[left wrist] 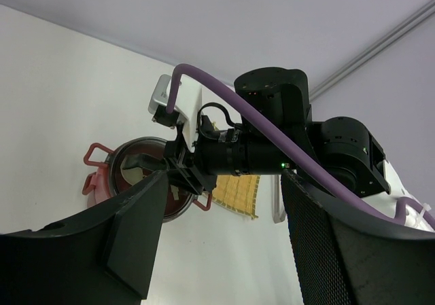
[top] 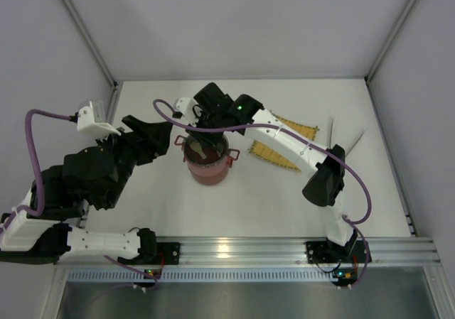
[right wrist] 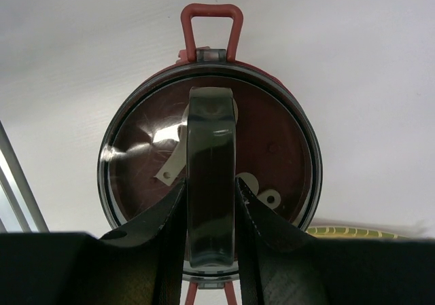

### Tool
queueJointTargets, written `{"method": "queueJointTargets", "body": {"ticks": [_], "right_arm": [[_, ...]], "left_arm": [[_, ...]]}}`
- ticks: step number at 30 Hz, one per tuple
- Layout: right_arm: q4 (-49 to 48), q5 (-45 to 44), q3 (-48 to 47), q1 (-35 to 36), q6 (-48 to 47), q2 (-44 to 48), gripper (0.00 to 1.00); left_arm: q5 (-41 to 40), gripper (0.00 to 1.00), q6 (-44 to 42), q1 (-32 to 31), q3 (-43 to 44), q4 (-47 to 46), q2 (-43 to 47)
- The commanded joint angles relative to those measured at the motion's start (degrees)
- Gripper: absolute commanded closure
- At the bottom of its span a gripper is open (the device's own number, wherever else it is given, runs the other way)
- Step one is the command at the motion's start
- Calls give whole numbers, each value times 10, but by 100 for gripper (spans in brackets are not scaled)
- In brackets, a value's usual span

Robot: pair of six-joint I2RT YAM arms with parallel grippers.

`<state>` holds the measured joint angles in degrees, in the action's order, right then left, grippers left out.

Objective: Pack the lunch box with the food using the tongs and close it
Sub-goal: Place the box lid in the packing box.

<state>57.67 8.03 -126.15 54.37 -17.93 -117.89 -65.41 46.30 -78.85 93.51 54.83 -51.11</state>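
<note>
R claw point(right wrist: 211, 198) clenched on lid handle point(right wrist: 211, 135), lunch box point(right wrist: 310, 157) centre; L claw point(left wrist: 223, 183) released high off to the side.

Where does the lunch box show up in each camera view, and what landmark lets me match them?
Top external: lunch box just left of picture centre.
Left wrist: lower left of centre, partly hidden.
Right wrist: fills the centre, seen from above.
Shared landmark: yellow mat beside it.
</note>
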Motion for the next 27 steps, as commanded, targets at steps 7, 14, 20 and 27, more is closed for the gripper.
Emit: {"method": "queueJointTargets", "body": {"ticks": [7, 14, 20, 27], "right_arm": [[-9, 15, -26, 9, -11, -13, 91], [-17, 14, -11, 9, -11, -16, 91], [-47, 3, 17, 9, -4, -3, 90], [-55, 0, 40, 9, -4, -2, 89]], "left_arm": [[-5, 28, 2, 0, -4, 7, 8], [-6, 28, 6, -1, -11, 7, 10], [-7, 27, 11, 0, -16, 10, 13], [-8, 27, 19, 0, -25, 13, 14]]}}
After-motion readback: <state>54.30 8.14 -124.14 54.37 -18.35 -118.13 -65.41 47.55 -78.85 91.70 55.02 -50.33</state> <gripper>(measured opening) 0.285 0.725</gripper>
